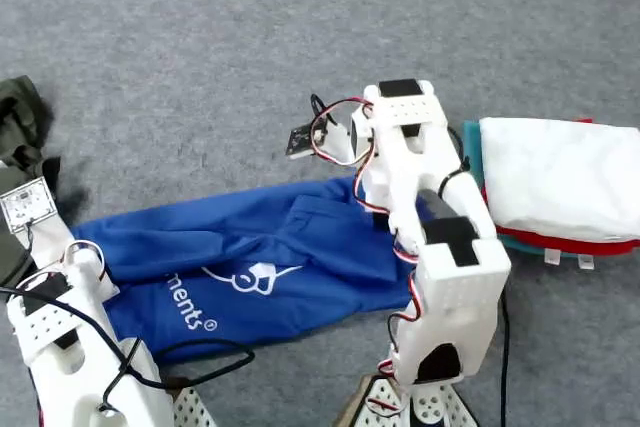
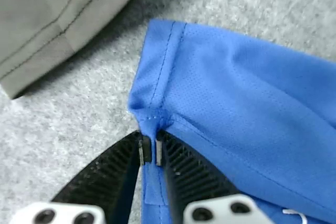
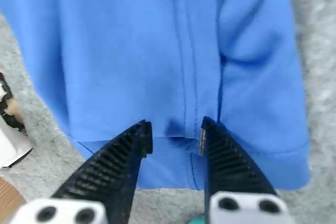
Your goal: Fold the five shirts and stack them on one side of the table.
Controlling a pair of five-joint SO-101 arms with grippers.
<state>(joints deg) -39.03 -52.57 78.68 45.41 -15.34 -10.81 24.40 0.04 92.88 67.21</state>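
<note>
1. Your left arm point(image 1: 55, 332) sits low at the surface's near left corner.
2. Your left gripper point(image 2: 149, 149) has its fingers point(image 2: 113, 174) pinched together on a fold of the blue shirt point(image 2: 247, 93).
3. Your right arm point(image 1: 440, 247) rises from the near edge and bends over toward mid-surface.
4. Your right gripper point(image 3: 174, 134) points down, fingers parted.

The right gripper point(image 3: 175, 132) hangs low over the blue shirt point(image 3: 131, 51), its black ribbed jaws spread apart on either side of a stitched seam, right at the shirt's edge. Grey felt table cover point(image 3: 321, 77) shows beside the cloth on both sides.
</note>
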